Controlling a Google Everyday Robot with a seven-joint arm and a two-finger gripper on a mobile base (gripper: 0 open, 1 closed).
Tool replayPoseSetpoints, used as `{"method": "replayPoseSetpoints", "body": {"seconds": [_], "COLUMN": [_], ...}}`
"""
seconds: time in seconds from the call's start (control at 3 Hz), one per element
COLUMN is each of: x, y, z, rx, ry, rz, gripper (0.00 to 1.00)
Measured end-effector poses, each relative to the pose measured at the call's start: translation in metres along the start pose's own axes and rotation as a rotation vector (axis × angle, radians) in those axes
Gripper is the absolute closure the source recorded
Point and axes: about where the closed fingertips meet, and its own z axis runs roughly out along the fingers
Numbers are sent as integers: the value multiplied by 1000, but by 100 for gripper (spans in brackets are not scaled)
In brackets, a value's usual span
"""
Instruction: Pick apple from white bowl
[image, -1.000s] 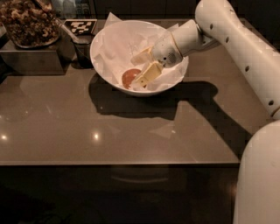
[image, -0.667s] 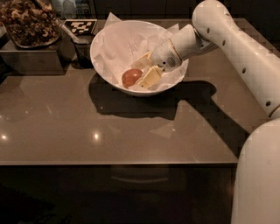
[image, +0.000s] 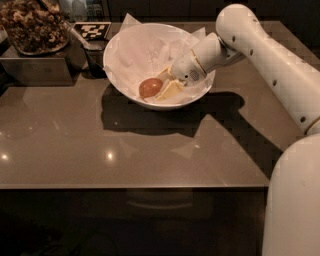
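Note:
The apple, small and reddish-orange, lies at the bottom of the white bowl, which is lined with crinkled white paper and stands at the back middle of the brown table. My gripper reaches down into the bowl from the right. It is open, with one pale finger low beside the apple's right side and the other above it. The tips are right at the apple. The white arm comes in from the right edge.
A tray of dark brown nutty snacks sits on a grey box at the back left. A black-and-white marker card and a small dark cup stand just left of the bowl. The table's front edge runs across.
The gripper has shifted a little to the right and down inside the bowl, so more of the apple shows. The apple and bowl have stayed in place.

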Motion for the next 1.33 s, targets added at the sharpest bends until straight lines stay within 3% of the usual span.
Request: {"method": "replayPoseSetpoints", "body": {"seconds": [0.67,1.0,1.33], "x": [-14,-39,-69], "y": [9,28,56], "z": [-15,-48,-84], "rx": [19,9,1], "ry": [-39,-120,-148], "rz": [-17,-36,-76], "gripper": [94,100,100]}}
